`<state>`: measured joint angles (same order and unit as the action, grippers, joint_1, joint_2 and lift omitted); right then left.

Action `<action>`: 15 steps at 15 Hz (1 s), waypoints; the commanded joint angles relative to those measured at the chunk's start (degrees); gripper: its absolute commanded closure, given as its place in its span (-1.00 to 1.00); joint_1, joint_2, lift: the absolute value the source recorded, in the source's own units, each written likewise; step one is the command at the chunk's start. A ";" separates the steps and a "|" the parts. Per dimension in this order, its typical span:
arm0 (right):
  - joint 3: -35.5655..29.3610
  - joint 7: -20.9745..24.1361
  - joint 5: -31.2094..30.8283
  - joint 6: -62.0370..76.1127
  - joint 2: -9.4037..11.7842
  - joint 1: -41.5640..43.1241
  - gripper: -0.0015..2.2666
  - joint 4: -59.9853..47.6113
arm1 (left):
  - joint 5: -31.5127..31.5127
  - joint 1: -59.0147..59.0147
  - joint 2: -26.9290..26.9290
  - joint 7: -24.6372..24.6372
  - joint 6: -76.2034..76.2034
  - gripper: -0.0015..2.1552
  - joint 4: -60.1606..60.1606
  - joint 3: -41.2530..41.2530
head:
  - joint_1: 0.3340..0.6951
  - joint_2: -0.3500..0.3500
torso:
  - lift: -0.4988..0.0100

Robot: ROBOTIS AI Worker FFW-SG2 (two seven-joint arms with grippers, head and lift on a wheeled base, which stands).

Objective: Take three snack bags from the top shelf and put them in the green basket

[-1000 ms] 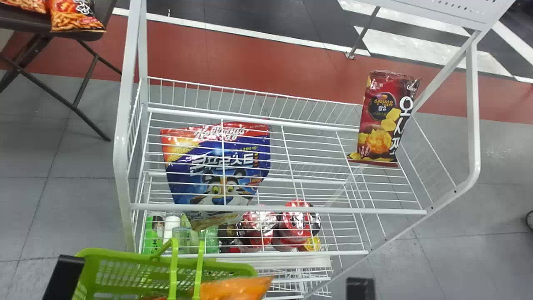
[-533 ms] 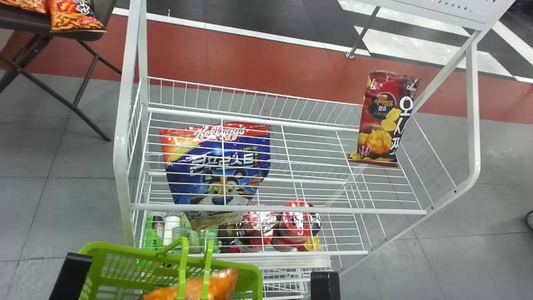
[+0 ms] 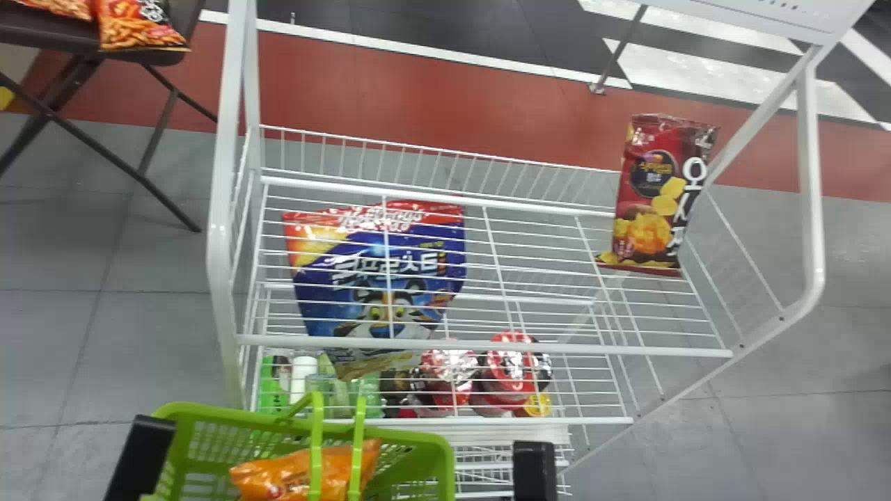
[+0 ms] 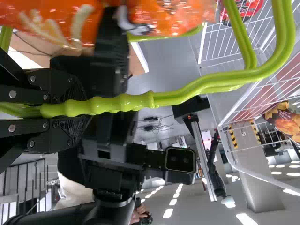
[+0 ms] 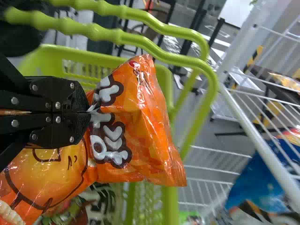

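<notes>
1. Placing seems nearly finished: an orange snack bag (image 5: 140, 117) is pinched at its edge by the right gripper (image 5: 90, 112), jaws nearly together, at the green basket (image 5: 108, 57).
2. Below it, a pale packet (image 5: 105, 199) can be seen, so the second is probably being held; release is left.
3. The handle (image 4: 126, 101) is clasped by the left gripper (image 4: 79, 108), jaws closed around it.
4. A red bag (image 3: 651, 198) is left on the top shelf (image 3: 487, 346), probably the next to be taken.
</notes>
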<state>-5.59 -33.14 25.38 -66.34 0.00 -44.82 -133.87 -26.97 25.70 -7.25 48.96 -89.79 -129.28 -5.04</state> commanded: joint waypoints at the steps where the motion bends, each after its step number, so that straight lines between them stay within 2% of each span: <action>1: -3.20 0.09 0.02 1.16 -0.05 -2.03 -1.00 -2.62 | -0.01 -0.04 0.05 -0.01 -0.24 0.44 0.08 -0.06 | 1.00 -0.80 | 0.85; 2: -4.78 0.44 0.02 2.57 -0.05 -2.73 -1.00 -3.77 | -0.01 -0.12 0.14 -0.01 -0.24 0.44 0.16 -0.06 | 1.00 -0.85 | 0.85; 3: -6.27 0.88 -0.68 7.14 -0.05 -3.79 -0.96 -4.65 | 0.08 -0.12 0.14 -0.01 -0.24 0.44 0.25 -0.15 | 1.00 -1.00 | 0.85; 6: -10.58 1.67 -1.38 13.11 -0.05 -4.40 -0.95 -6.58 | 0.08 -0.12 0.05 0.08 -0.24 0.44 0.08 -0.41 | 1.00 -1.00 | 0.85; 8: -11.90 1.76 -1.56 22.78 -0.05 -5.37 -0.94 -7.46 | 0.08 -0.12 0.14 -0.10 -0.24 0.44 0.08 -0.85 | 1.00 -1.00 | 0.85; 12: -6.71 3.96 -12.46 62.68 -0.05 -7.74 -0.94 -7.19 | 0.34 0.40 -0.04 -0.27 -0.24 0.44 0.08 -1.29 | 1.00 -1.00 | 0.85; 14: -2.67 8.35 -18.61 72.88 -0.05 -8.89 -0.94 -7.55 | 0.52 0.67 -0.04 -0.27 -0.24 0.44 -0.01 -1.55 | 1.00 -1.00 | 0.85; 15: -1.44 9.32 -18.96 73.23 -0.05 -9.68 -0.94 -7.99 | 0.52 0.93 -0.13 -0.18 -0.24 0.44 -0.01 -1.55 | 1.00 -1.00 | 0.85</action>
<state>-9.22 -24.45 8.47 3.58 0.00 -53.47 -141.40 -26.50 26.32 -7.31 48.70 -89.79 -129.24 -6.50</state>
